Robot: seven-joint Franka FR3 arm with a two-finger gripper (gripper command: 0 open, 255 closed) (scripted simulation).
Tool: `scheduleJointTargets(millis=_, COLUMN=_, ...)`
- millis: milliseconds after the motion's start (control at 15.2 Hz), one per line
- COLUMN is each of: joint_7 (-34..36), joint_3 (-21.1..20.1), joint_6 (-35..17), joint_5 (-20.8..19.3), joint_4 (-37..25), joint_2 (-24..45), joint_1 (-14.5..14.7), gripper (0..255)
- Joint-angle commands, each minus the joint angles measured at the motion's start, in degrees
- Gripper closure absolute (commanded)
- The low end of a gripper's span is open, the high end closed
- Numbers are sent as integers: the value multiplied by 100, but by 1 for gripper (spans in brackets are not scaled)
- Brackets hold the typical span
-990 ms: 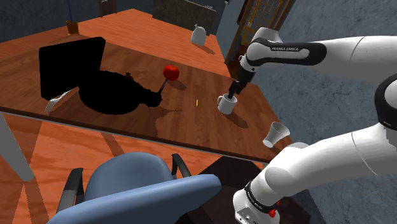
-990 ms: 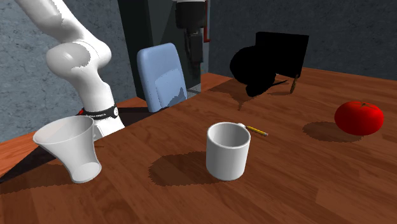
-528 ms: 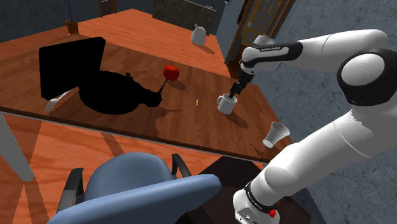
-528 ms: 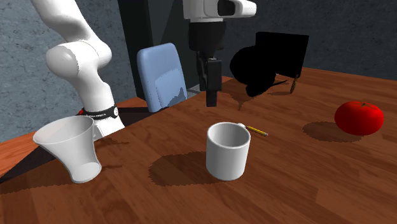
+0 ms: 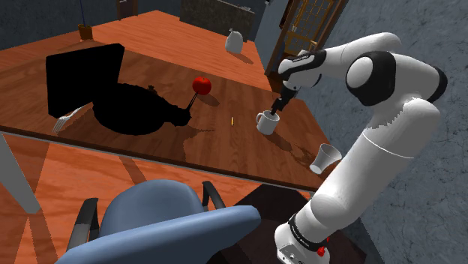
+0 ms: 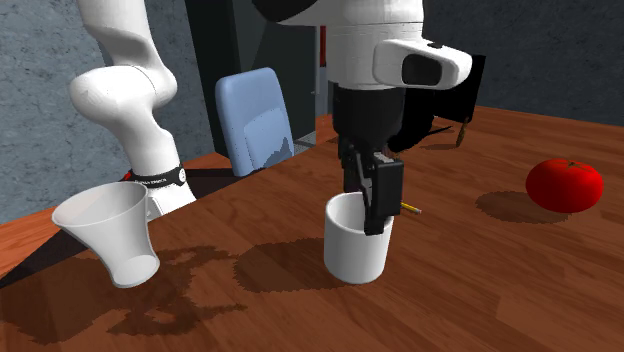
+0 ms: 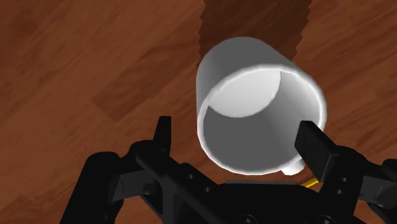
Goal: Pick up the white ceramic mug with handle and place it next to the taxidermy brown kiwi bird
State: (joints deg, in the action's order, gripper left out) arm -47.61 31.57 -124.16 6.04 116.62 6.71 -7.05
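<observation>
From where I stand, the white Franka arm bends over the far edge of the reddish-brown wooden bench (image 5: 225,142) and points its all-black claw (image 6: 365,205) straight down at the plain white cylindrical mug (image 6: 355,255). The mug stands upright on the wood, mouth up. It is well apart from the rounded all-black lump (image 5: 139,111), which sits farther along the bench with a thin point sticking out of it.

The claw is spread apart and down at the level of the mug's rim. In the wrist view one finger (image 7: 163,133) hangs outside the mug's wall with a gap of bare wood between them. The other finger (image 7: 315,147) overlaps the opposite rim, close to a small white bump low on the mug's side. I cannot tell whether that second finger touches the rim. Nothing is clasped.

A thin yellow stick (image 6: 405,206) lies flat on the bench just beside the mug. A round red fruit with a small green stem (image 6: 565,185) rests farther off, between the mug and the black lump in the shoulder view. A white flared cup (image 6: 105,235) sits tilted near the bench's edge, on the side nearer the robot's stand and apart from the mug. A light blue padded chair (image 6: 255,120) stands off the bench beyond the arm in the second exterior view.
</observation>
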Motion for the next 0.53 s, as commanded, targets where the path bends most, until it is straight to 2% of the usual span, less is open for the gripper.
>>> scheduleJointTargets(millis=0, joint_7=-311, joint_3=24, joint_6=-15, joint_5=294, joint_4=-342, joint_2=428, joint_1=-145, gripper=0)
scheduleJointTargets(millis=462, joint_7=-468, joint_3=-61, joint_6=-468, joint_5=531, joint_4=-146, joint_2=738, joint_1=-212, gripper=0)
